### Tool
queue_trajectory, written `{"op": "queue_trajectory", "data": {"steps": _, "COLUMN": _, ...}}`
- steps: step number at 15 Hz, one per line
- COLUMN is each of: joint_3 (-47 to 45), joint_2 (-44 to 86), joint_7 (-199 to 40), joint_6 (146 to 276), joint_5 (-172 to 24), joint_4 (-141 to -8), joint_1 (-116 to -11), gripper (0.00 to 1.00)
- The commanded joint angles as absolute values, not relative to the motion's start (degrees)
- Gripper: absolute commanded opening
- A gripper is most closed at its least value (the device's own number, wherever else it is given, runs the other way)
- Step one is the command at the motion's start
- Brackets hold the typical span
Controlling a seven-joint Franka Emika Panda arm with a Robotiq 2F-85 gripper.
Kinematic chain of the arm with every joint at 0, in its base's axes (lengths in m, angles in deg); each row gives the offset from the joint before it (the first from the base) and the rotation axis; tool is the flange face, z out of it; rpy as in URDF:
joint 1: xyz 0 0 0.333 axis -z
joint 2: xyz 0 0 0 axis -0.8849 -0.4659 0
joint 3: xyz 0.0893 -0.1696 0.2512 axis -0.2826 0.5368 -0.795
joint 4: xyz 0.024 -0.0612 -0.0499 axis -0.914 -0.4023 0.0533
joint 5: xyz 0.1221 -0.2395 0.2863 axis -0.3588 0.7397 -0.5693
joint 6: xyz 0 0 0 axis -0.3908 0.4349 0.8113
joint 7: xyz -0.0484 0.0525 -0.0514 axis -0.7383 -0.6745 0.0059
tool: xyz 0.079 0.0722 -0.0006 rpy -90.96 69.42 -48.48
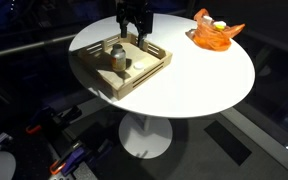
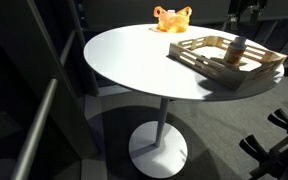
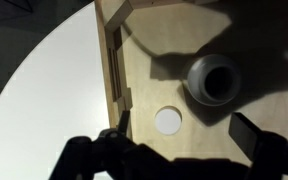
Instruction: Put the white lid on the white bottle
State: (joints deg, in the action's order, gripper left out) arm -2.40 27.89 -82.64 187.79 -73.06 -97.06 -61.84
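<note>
**A:** White lid (image 3: pixel 168 121), wrist view first: where is it?

**B:** It's flat on the wooden tray (image 3: pixel 114 60) floor, just beside the white bottle (image 3: pixel 214 80), which has its mouth open. My gripper (image 3: pixel 181 133) is spread wide with nothing held, and the lid shows roughly in the gap.

**A:** Risk?

**B:** The lid is thin and low. I could scrape the wood and skid over it, or flick it against the tray wall.

**A:** Exterior views?

**B:** In an exterior view my gripper (image 1: pixel 135 36) hangs over the tray's far side. Dropping off-line could clip that wall and shove the tray. In an exterior view the bottle (image 2: pixel 236 50) stands upright and looks light, so a nudge could topple it. The lid is visible in only one of them.
</note>
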Motion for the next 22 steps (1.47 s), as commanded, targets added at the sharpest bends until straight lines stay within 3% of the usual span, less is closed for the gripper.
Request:
{"op": "queue_trajectory", "data": {"steps": 1, "joint_3": -2.58, "joint_2": 27.84, "joint_7": -82.93, "joint_6": 188.54, "joint_5": -73.1, "joint_4": -97.24, "joint_1": -61.64, "gripper": 1.0}}
{"op": "queue_trajectory", "data": {"steps": 22, "joint_3": -1.98, "joint_2": 19.46, "joint_7": -90.0, "joint_6": 207.36, "joint_5": -71.18, "joint_4": -102.22, "joint_1": -64.52, "gripper": 1.0}}
